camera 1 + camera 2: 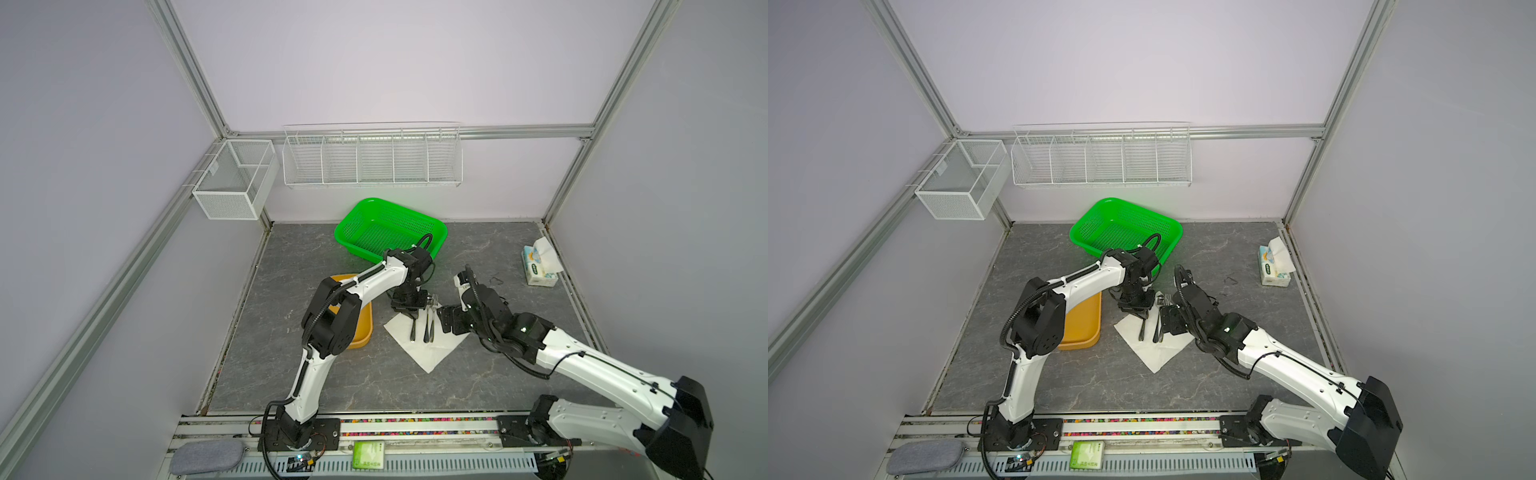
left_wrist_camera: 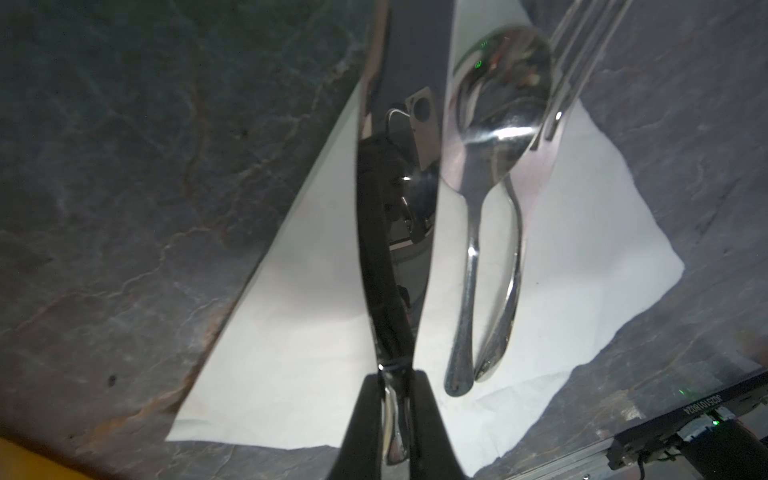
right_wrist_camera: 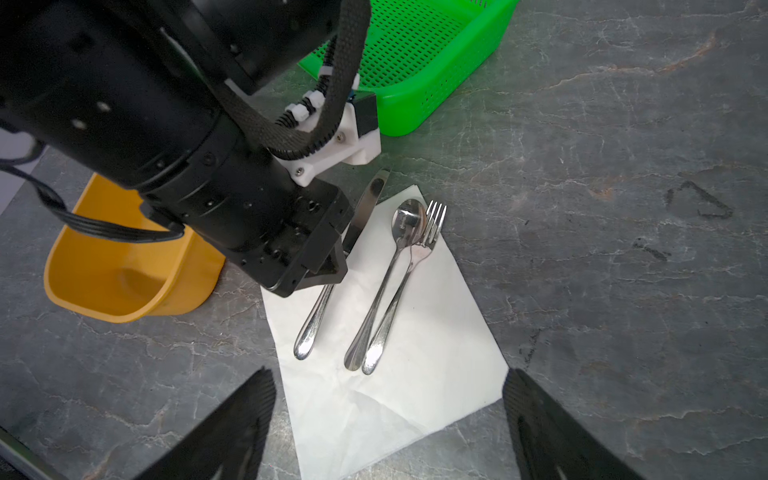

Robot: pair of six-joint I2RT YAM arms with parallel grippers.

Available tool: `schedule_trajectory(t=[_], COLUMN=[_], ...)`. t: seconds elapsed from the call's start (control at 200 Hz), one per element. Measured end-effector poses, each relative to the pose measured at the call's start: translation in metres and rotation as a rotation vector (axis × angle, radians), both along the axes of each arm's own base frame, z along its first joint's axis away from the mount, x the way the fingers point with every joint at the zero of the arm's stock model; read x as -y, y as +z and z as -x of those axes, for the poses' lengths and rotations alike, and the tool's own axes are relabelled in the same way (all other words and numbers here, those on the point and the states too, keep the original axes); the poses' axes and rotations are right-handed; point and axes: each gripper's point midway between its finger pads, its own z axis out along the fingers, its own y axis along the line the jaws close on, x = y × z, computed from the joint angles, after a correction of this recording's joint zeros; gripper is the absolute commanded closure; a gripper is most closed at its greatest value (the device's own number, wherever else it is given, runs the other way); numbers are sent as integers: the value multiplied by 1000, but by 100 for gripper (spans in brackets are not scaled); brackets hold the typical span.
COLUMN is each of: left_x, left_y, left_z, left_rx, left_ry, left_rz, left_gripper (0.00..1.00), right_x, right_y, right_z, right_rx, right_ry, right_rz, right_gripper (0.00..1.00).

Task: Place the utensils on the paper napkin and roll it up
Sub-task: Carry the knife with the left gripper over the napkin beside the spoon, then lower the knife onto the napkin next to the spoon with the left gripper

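Your left gripper (image 2: 395, 399) has its jaws clenched on the knife (image 3: 316, 320), handle down on the paper napkin (image 3: 415, 374) beside spoon (image 3: 409, 220) and fork (image 3: 434, 216) (right gripper (image 3: 388, 419) jaws gape, empty). The blade overhangs the edge, so a dragging release could skew it off.

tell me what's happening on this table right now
The left end effector is shut on a shiny silver metal knife, holding it over the thin white square paper napkin, beside the silver metal spoon and fork already lying there. The right end effector hovers open nearby. Nothing is rolled yet.
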Motion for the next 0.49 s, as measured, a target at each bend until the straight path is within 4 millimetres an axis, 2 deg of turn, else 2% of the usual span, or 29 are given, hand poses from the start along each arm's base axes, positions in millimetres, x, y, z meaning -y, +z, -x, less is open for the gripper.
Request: schedule_trajectory(t=[0.245, 0.495], left_x=[7, 10], left_y=[-14, -13], left_z=[1, -1], left_rx=[-8, 0], left_ry=[-2, 8], left_rz=[-9, -1], left_gripper=[90, 90], right_x=[3, 6], right_y=[2, 2], right_z=[-1, 0], right_rx=[5, 6], right_ry=[-15, -21], right_rz=[-7, -7], right_gripper=[11, 11])
